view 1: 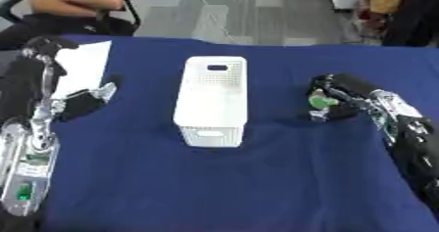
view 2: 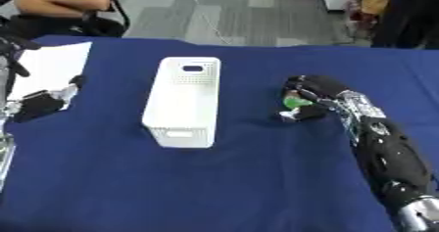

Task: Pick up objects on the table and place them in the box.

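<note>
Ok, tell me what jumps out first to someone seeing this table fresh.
The white box stands alone mid-table on the blue cloth, perforated walls, lengthwise away from the robot. To its right, the right hand is curled round a small green object low at the cloth. At the left edge, the left hand hovers near a white sheet.

1. White perforated box (view 1: 212, 101): long, open-topped, upright mid-table, handle slot in each end.
2. Small green object (view 2: 297, 104): right of box, well apart, partly hidden by curled black fingers.
</note>
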